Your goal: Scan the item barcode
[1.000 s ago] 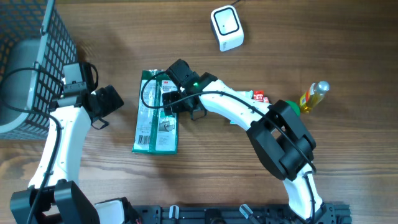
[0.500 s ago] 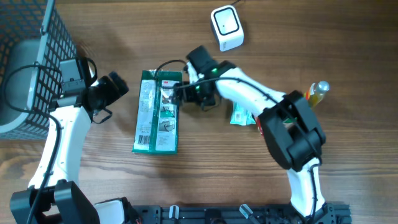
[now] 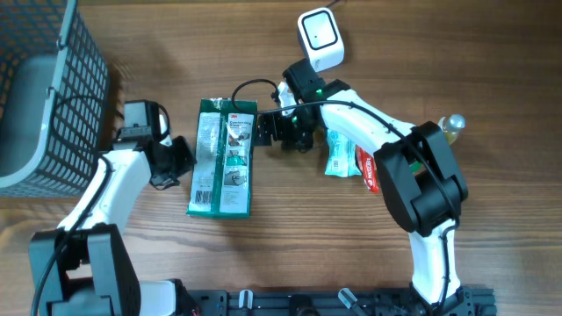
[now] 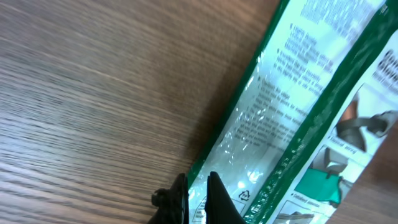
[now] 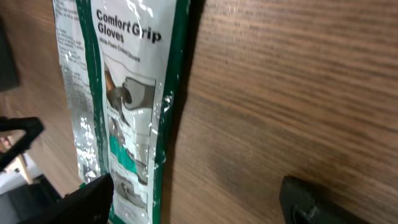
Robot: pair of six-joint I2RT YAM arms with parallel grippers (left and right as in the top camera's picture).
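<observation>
Wood-grain tabletop (image 3: 492, 53) carries everything. A dark wire basket (image 3: 53, 88) stands well left of the green glove pack (image 3: 224, 158), which lies flat, face up. The left fingers (image 4: 217, 202) are clenched on nothing, just above the pack's left edge. The right fingers (image 5: 90, 202) are released and spread wide just off the pack's upper right corner, grasping nothing. A white scanner (image 3: 320, 39) sits beyond that corner. A pale pouch (image 3: 340, 151) and a yellow bottle (image 3: 448, 130) lie right of the pack.

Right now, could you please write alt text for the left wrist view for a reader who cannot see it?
The left gripper is shut and empty over the lower edge of a green-trimmed glove package, which runs diagonally toward the upper right across the wooden table.
</observation>
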